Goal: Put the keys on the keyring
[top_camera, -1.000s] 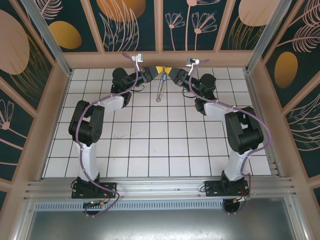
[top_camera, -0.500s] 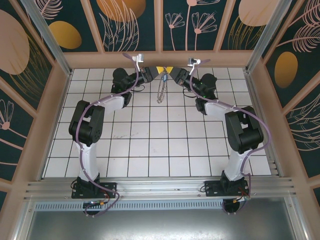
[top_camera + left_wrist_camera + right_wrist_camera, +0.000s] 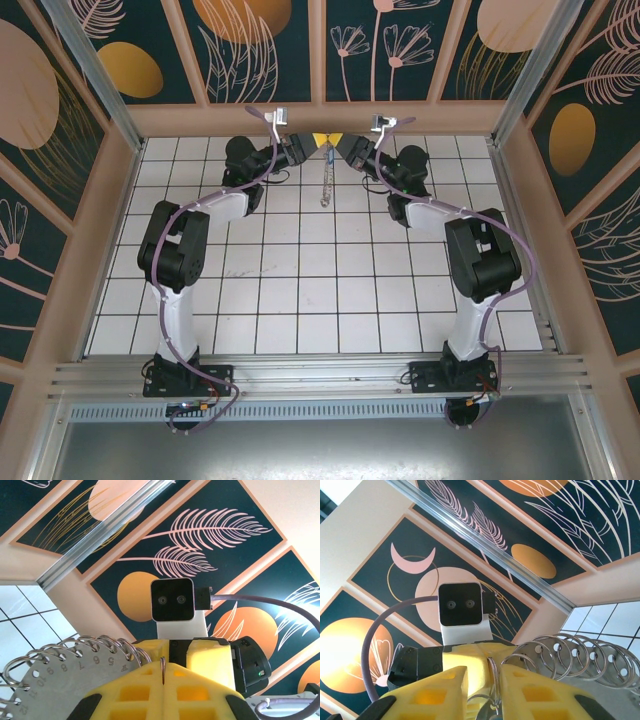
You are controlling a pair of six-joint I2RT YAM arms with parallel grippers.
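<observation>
The left gripper (image 3: 162, 669) has its yellow fingers pressed together, with a thin wire caught in the seam between them. That wire appears to belong to the keyring (image 3: 75, 672), which here is a numbered metal plate (image 3: 50, 692) with a row of wire loops (image 3: 107, 645) strung along its curved edge, just to the left of the fingers. The right gripper (image 3: 484, 675) faces it almost tip to tip. Its fingers stand a little apart with one loop upright in the gap, and I cannot tell whether they pinch that loop or merely straddle it; more loops fan out to its right. Seen from above, the two grippers meet over the far middle of the table (image 3: 300, 290), close to the back wall (image 3: 320, 118), and the keyring (image 3: 324, 182) hangs from between them as a narrow strip. Whether its lower end touches the tiles cannot be told, and whether any keys hang among the loops is too small to tell. The step in hand looks like passing the keyring from the left gripper to the right, with the left side steadying the wire while the right works a loop. The next move probably calls for the right fingers to settle firmly on that loop, then a small, slow feed along the wire without the left side slipping, since the tips have very little room between them.
</observation>
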